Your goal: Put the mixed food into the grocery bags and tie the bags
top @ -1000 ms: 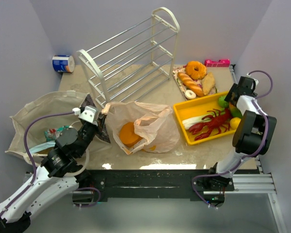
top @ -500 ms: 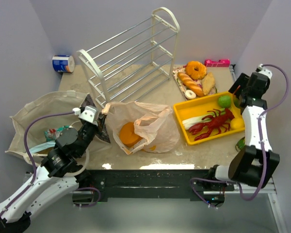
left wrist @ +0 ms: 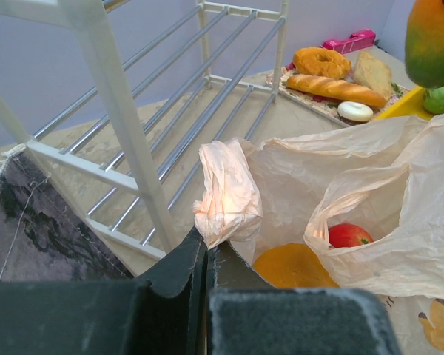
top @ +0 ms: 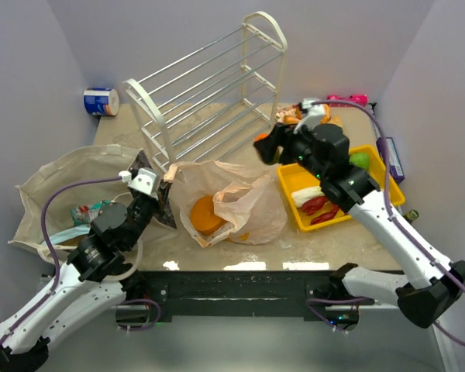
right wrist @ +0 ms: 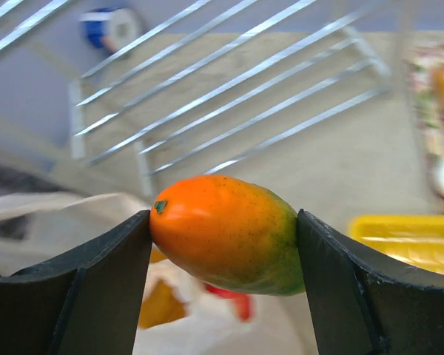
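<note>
While the left gripper (left wrist: 206, 255), clamped shut on a handle (left wrist: 226, 196) of the pink bag (top: 240, 203), props its mouth open on the counter (top: 318, 244), the right arm (top: 372, 209) reaches across from over the yellow tray (top: 291, 174). The right gripper (top: 270, 147) pinches an orange-green toy fruit (right wrist: 222, 229) over the bag's far edge, seemingly ready to drop it in.

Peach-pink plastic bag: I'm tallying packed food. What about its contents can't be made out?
- Top view: thin peach-pink plastic bag, its film veils everything but an orange shape.
- Left wrist view: bag folds cut off the red toy apple.
- Right wrist view: bag blurred behind the gripped orange-green toy fruit.
</note>
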{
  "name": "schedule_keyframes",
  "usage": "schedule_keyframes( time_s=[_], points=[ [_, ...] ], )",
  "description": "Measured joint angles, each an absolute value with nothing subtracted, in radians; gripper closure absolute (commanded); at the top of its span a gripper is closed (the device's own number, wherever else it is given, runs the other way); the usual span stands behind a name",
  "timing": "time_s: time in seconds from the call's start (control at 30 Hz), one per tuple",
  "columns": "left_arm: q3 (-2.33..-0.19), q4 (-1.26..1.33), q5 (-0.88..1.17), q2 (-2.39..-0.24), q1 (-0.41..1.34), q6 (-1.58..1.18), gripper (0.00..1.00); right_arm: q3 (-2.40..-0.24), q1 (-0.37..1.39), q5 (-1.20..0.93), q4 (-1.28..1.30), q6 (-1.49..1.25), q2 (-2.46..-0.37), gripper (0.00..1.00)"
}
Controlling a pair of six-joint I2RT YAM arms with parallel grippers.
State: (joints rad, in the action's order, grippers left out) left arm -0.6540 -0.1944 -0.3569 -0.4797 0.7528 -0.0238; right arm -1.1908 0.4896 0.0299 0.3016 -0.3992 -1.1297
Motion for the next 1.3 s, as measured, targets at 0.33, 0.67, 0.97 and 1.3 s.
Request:
schedule_keyframes(
  time_s=[0.33,0.67,0.97,1.3],
  points=[
    [-0.653,-0.194,-0.383,-0.481,0.753,-0.023,1.0,-1.253,1.018,-0.02,0.033,-0.472,-1.37,1.0],
    [-0.64,-0.189,-0.421,-0.465,0.753,-0.021,1.0,-1.245,1.083,0.033,-0.053,-0.503,-1.612,1.0],
    [-0.64,-0.186,-0.419,-0.491,0.753,-0.021,1.0,-1.244,1.12,0.195,0.011,-0.499,-1.667,0.45],
    [-0.64,-0.181,-0.412,-0.504,0.753,-0.015,1.0,-1.24,1.124,0.219,0.07,-0.485,-1.602,0.01]
  ],
)
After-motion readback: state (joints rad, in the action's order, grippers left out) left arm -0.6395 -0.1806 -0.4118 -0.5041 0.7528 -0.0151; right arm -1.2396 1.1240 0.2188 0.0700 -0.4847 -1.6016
